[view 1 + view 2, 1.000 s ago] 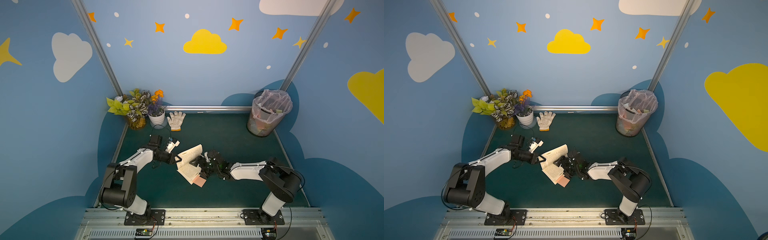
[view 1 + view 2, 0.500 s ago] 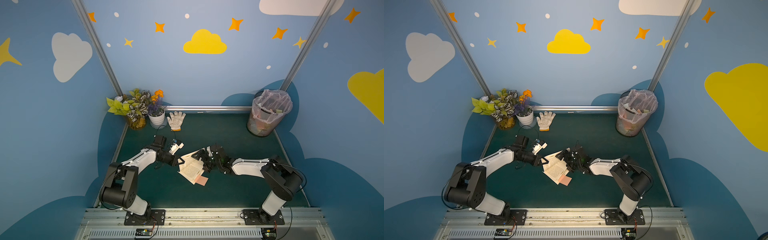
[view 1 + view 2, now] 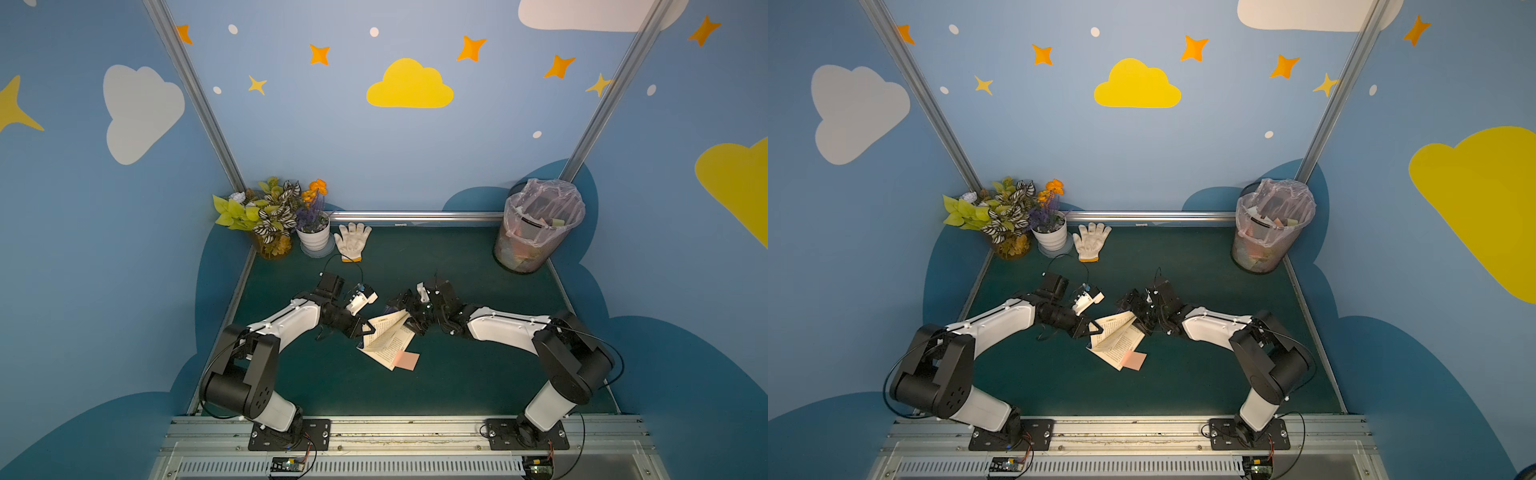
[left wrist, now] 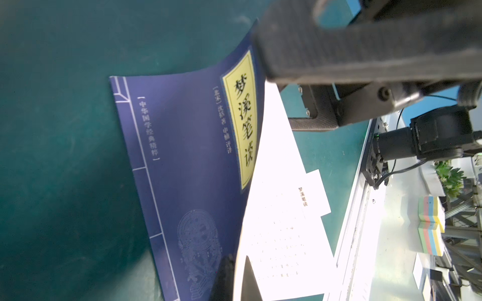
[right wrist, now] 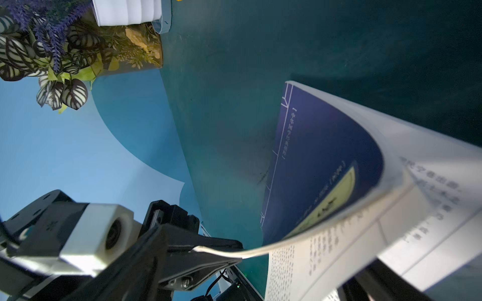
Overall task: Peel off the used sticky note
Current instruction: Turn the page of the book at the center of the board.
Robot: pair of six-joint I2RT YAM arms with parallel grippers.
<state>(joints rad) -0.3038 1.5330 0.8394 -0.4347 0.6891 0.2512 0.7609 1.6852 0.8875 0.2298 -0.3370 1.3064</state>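
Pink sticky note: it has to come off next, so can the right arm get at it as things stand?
Probably yes. The sticky note lies uncovered at the near corner of the book; the right gripper stands open close by, and the left gripper holds the lifted pages clear.

**Open book between two grippers**

Shows, in a top view, a book [image 3: 386,338] lying open at the centre of the green table [image 3: 457,382], with upper leaves lifted into a curl. Finds the left gripper [image 3: 368,329] closed on that curl's 9 o'clock edge, and the right gripper [image 3: 411,318], jaws spread wide, against its 2 o'clock corner. Puts a pink sticky note [image 3: 406,360] at the book's 5 o'clock corner, flat, overlapping the page and jutting onto the table. Places a white glove [image 3: 352,241] at the table's 11 o'clock, potted plants [image 3: 274,216] toward 10 o'clock in the corner, a lined waste bin [image 3: 538,232] at 2 o'clock.
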